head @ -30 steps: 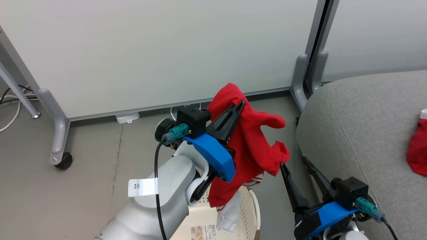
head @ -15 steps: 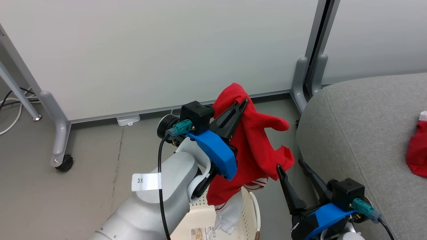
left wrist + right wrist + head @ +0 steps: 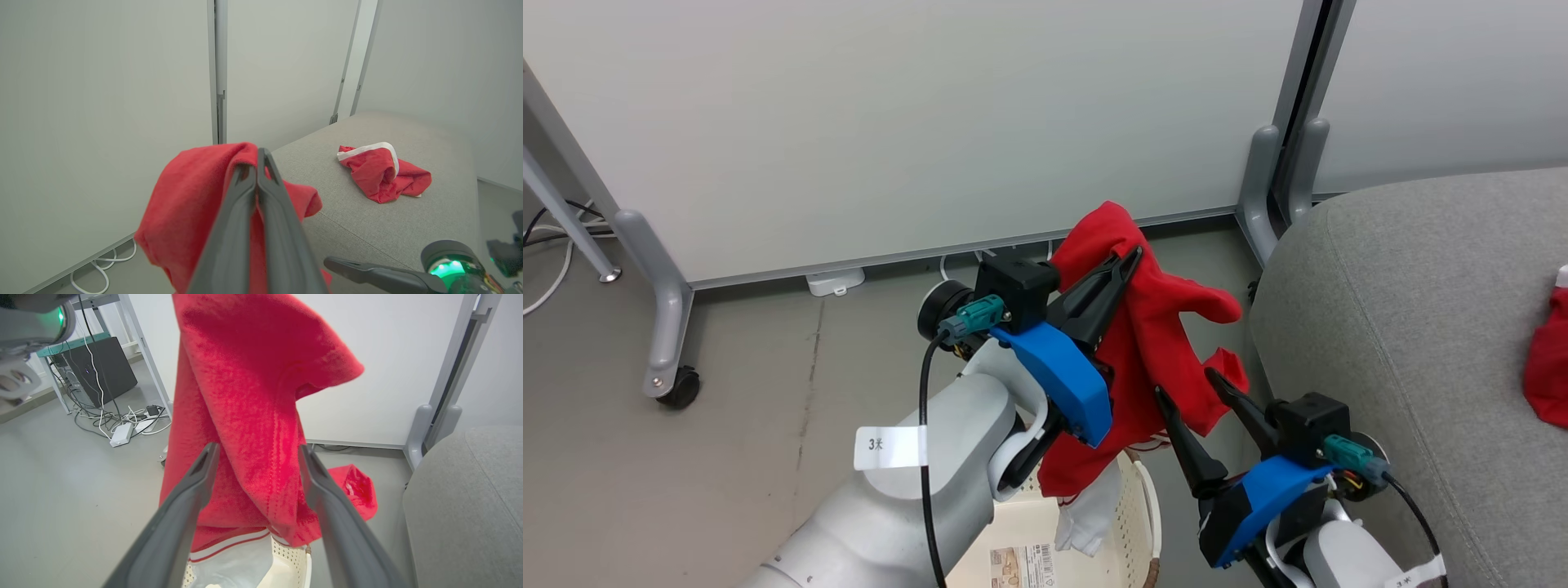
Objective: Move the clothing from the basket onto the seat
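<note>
Above the oval cream-white perforated plastic basket (image 3: 1131,506), the left end effector (image 3: 1133,256) is clamped on a soft bright red garment with white trim (image 3: 1168,327) — its white lower end hangs at the basket's mouth. Just right of the basket, the right end effector (image 3: 1185,382) has its fingers apart, straddling the cloth's lower folds. Further right of the basket lies the large grey upholstered seat (image 3: 1405,310) — a second red garment (image 3: 1547,367) rests on it.
</note>
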You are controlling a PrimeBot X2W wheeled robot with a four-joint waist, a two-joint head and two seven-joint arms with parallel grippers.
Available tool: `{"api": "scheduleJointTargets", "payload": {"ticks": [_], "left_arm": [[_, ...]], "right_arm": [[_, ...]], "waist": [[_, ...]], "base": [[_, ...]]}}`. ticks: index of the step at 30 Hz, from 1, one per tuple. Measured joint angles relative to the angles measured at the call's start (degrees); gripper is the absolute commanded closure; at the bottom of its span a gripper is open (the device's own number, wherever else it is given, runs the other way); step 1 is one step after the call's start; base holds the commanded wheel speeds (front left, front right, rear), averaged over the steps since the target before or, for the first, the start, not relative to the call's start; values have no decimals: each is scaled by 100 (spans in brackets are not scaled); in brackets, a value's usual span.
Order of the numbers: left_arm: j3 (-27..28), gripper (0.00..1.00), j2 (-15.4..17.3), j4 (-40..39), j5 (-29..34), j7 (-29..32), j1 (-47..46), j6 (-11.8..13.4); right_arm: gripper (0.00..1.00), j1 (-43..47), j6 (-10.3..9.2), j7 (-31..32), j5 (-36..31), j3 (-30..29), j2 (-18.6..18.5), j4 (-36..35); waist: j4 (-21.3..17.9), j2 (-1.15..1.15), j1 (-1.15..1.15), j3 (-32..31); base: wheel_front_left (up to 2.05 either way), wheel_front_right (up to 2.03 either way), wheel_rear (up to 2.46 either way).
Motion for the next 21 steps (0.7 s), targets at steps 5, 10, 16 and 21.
{"api": "scheduleJointTargets", "payload": {"ticks": [5,10,16,21], "left_arm": [[-104,100,1,-47,-51,0,-10,0],[-250,100,-1,-89,-101,0,-27,0],[-409,100,2,-130,-197,0,-37,0],[-494,100,2,-138,-255,0,-46,0]], "right_arm": [[0,-443,0,-44,78,145,0,584],[0,-864,0,-166,147,304,0,1116],[0,-1246,0,-299,404,578,0,1703],[0,-1532,0,-425,738,869,0,2081]], "waist": [[59,0,0,21],[124,0,0,33],[178,0,0,15],[188,0,0,-14]], "base": [[0,0,0],[0,0,0],[0,0,0],[0,0,0]]}}
